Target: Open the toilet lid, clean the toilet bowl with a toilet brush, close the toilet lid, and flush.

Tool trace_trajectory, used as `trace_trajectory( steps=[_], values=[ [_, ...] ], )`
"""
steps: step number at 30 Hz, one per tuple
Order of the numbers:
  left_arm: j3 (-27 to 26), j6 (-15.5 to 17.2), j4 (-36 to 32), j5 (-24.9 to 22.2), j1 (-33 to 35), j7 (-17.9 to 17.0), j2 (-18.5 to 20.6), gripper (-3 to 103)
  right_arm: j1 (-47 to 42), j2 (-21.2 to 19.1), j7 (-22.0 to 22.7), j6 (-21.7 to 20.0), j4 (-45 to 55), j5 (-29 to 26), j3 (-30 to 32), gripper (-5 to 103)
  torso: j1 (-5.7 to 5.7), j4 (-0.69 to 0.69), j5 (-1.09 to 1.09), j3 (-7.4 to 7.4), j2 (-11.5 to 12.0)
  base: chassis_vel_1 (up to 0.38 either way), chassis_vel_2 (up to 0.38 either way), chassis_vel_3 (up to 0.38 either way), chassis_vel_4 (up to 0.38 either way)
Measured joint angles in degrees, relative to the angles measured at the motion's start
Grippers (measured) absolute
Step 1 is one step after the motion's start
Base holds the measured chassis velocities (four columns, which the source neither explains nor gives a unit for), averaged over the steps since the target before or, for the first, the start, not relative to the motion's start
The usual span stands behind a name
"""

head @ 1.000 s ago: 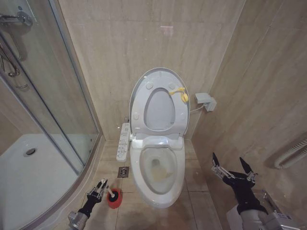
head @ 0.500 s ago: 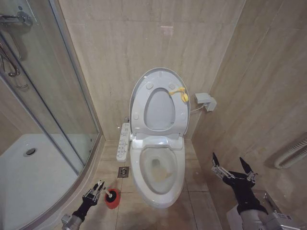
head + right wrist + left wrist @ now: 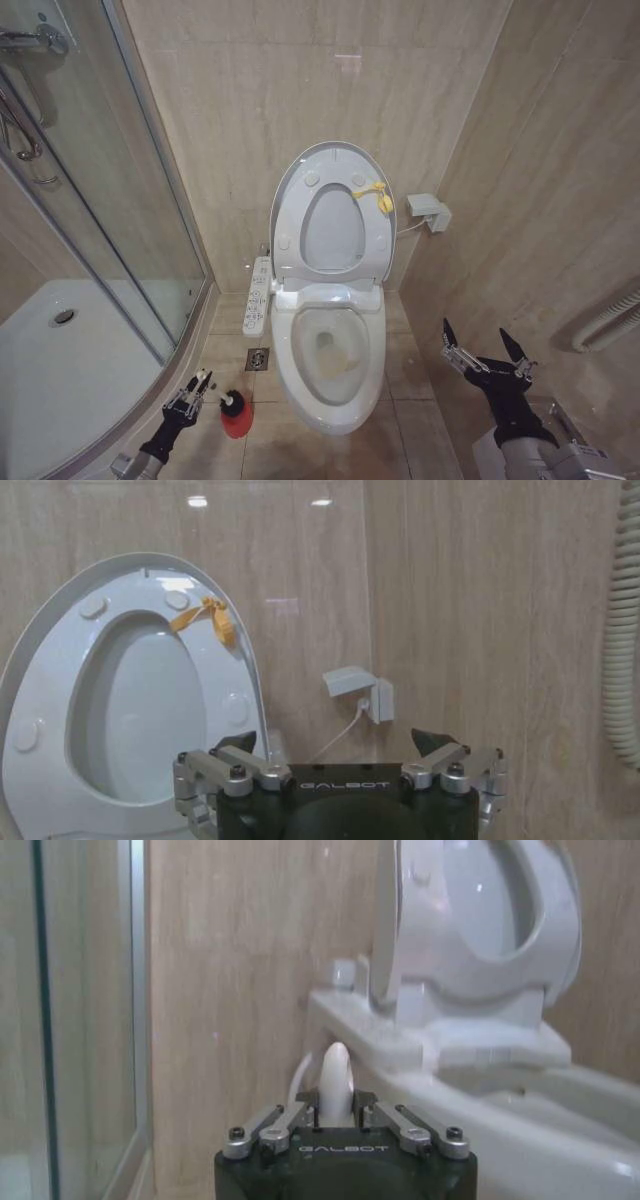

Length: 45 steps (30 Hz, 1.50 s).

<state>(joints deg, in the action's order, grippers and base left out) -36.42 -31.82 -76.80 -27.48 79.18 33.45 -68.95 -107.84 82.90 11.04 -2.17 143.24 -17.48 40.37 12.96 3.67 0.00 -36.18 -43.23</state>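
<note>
The toilet lid (image 3: 330, 225) stands raised against the back wall with the ring seat up in front of it and a yellow tag (image 3: 375, 195) at its edge. Below it the toilet bowl (image 3: 335, 365) lies uncovered, its button panel (image 3: 258, 295) along the left side. The toilet brush (image 3: 231, 403) has its dark head at the top of the red cup holder (image 3: 237, 423) on the floor left of the bowl. My left gripper (image 3: 192, 392) is shut on the brush's white handle (image 3: 335, 1069). To the right of the bowl my right gripper (image 3: 487, 350) hangs open and holds nothing.
A glass shower enclosure (image 3: 110, 200) and its white tray (image 3: 60, 370) bound the left side. A floor drain (image 3: 257, 359) sits beside the bowl. A white wall box (image 3: 428, 211) and a ribbed hose (image 3: 610, 320) are on the right wall, close to the right arm.
My left gripper has moved up with the brush handle in it. The dark head now shows higher at the red holder. The right arm has not moved.
</note>
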Motion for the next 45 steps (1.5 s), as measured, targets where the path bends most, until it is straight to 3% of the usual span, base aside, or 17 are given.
trace_trajectory(
  steps=[6,11,12,16,21,26,29,34,38,45],
  values=[
    [-4.43,0.87,-11.18,-1.29,6.51,0.6,-0.91,22,0.0,0.0,0.0,0.0,0.0,0.0,0.0,100,0.0,0.0,0.01,0.0,0.0,0.0,0.0,0.0,0.0],
    [-8.98,1.83,-25.17,-3.16,16.05,2.58,-2.21,22,0.0,0.0,0.0,0.0,0.0,0.0,0.0,100,0.0,-0.01,0.01,0.0,0.0,0.0,0.0,0.0,0.0],
    [-8.98,1.83,-25.17,-3.16,16.05,2.58,-2.21,22,0.0,0.0,0.0,0.0,0.0,0.0,0.0,100,0.0,-0.01,0.01,0.0,0.0,0.0,0.0,0.0,0.0],
    [-12.07,2.29,-35.39,-5.25,21.94,6.3,-3.43,22,0.0,0.0,0.0,0.0,0.0,0.0,0.0,100,0.0,0.0,0.01,0.0,0.0,0.0,0.0,0.0,0.0],
    [-13.62,2.87,-42.07,-8.23,24.94,8.85,-3.77,22,0.0,0.0,0.0,0.0,0.0,0.0,0.0,100,-0.01,-0.02,0.01,0.0,0.0,0.0,0.0,0.0,0.0],
    [-14.0,5.12,-45.11,-11.35,23.76,8.67,-2.23,22,0.0,0.0,0.0,0.0,0.0,0.0,0.0,100,0.0,0.01,0.01,0.0,0.0,0.0,0.0,0.0,0.0],
    [-13.62,8.51,-46.6,-15.45,21.01,7.9,0.49,22,0.0,0.0,0.0,0.0,0.0,0.0,0.0,100,0.0,0.0,0.0,0.0,0.0,0.0,0.0,0.0,0.0],
    [-11.33,11.34,-46.27,-19.51,16.98,8.03,3.9,22,0.0,0.0,0.0,0.0,0.0,0.0,0.0,100,0.0,0.0,0.0,0.0,0.0,0.0,0.0,0.0,0.0],
    [-7.44,14.06,-43.29,-23.09,10.99,9.05,8.81,22,0.0,0.0,0.0,0.0,0.0,0.0,0.0,100,0.0,-0.01,0.01,-0.01,0.0,0.0,0.0,0.0,0.0],
    [-2.76,14.57,-34.99,-26.97,1.68,10.67,12.85,22,0.0,0.0,-0.01,0.0,0.0,0.0,-0.01,100,0.01,0.01,-0.02,-0.01,0.0,0.0,0.0,0.0,0.0]
  ],
)
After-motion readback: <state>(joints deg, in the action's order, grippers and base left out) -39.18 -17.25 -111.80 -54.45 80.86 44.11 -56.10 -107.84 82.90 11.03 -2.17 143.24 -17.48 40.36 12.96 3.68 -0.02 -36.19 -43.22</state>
